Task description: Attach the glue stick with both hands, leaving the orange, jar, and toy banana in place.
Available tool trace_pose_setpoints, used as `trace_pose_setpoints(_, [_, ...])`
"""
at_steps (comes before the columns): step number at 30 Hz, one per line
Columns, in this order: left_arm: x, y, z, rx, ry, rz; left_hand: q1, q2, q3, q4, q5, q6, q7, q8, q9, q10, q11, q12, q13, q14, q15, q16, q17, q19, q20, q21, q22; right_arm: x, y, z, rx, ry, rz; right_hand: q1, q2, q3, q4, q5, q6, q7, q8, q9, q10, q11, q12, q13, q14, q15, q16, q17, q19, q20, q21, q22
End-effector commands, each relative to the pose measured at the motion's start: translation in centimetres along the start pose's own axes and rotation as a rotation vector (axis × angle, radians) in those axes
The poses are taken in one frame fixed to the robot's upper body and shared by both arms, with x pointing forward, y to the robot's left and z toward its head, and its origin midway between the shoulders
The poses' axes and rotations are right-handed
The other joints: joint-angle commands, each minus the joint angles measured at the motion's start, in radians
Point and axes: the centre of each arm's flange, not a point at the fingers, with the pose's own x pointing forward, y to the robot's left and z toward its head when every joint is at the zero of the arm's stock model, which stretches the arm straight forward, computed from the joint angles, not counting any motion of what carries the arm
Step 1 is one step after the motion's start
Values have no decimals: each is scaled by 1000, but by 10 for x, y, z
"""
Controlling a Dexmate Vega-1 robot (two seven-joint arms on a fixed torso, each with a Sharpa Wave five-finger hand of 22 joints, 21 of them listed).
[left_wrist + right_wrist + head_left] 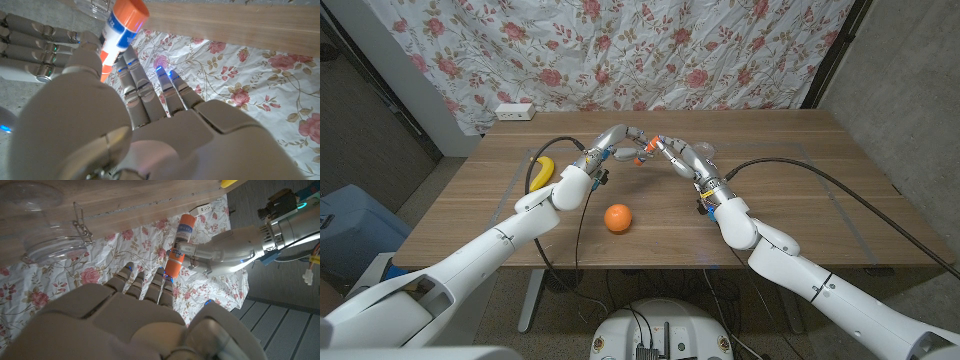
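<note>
The glue stick (120, 30), white with a blue label and orange at both ends, is in the air above the table's middle. My left hand (608, 145) pinches its body between thumb and fingers (200, 250). My right hand (682, 160) reaches in from the other side. Its fingertips (164, 276) lie at the stick's upper orange end. They do not grip it. In the head view the glue stick (647, 154) shows as a small orange spot between the two hands.
An orange (617, 218) lies on the table near the front. The toy banana (542, 172) is to the left by my left forearm. A clear glass jar (40, 225) with a wire clasp stands just behind my right hand. A white power strip (514, 111) sits at the far left edge.
</note>
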Motion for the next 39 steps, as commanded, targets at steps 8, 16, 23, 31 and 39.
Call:
trace_pose_setpoints(8, [3, 1, 2, 7, -11, -9, 112, 98, 14, 3, 2, 99, -46, 29, 6, 48, -35, 3, 1, 13, -166, 4, 1, 11, -65, 4, 4, 4, 4, 6, -21, -9, 47, -11, 17, 7, 0, 0, 31, -1, 8, 3, 19, 1, 3, 1, 7, -16, 9, 1, -2, -6, 4, 4])
trace_pose_setpoints(16, [3, 1, 3, 7, -16, -6, 116, 95, 14, 3, 1, 98, -48, 27, 6, 50, -35, 1, 0, 14, -165, 3, 1, 9, -65, 2, 4, 4, 4, 6, -23, -8, 38, -18, 17, 10, -1, 1, 41, 0, 9, 3, 28, 4, 5, 1, 15, -15, 13, 0, 1, -5, 5, 4])
trace_pose_setpoints(23, [0, 0, 2, 4, -5, -7, 117, 92, 12, 4, 0, 94, -49, 25, 6, 49, -35, -1, 0, 15, -163, 2, 1, 9, -65, 2, 4, 4, -1, 6, -10, -12, 19, -21, 17, 14, -3, 2, 42, 0, 8, 3, 28, 4, 3, 2, 18, -14, 13, -1, 4, -6, 6, 3])
trace_pose_setpoints(31, [-3, 1, 1, 5, 1, -5, 116, 90, 9, 6, 0, 95, -49, 24, 7, 48, -35, -3, -1, 17, -162, 2, 1, 9, -65, 2, 4, 3, -5, 3, -25, 3, -1, -22, 16, 19, -6, 3, 41, 0, 6, 3, 25, 5, 1, 2, 22, -15, 14, -3, 12, 4, 8, 3])
trace_pose_setpoints(39, [-5, 0, 1, 4, 3, 0, 115, 87, 8, 7, 0, 94, -50, 23, 7, 49, -35, -4, -1, 17, -162, 1, 1, 9, -67, 2, 4, -1, -11, 0, -20, 14, -25, -23, 16, 25, -8, 4, 40, 1, 4, 3, 23, 7, -1, 2, 26, -13, 14, -5, 16, 6, 8, 3])
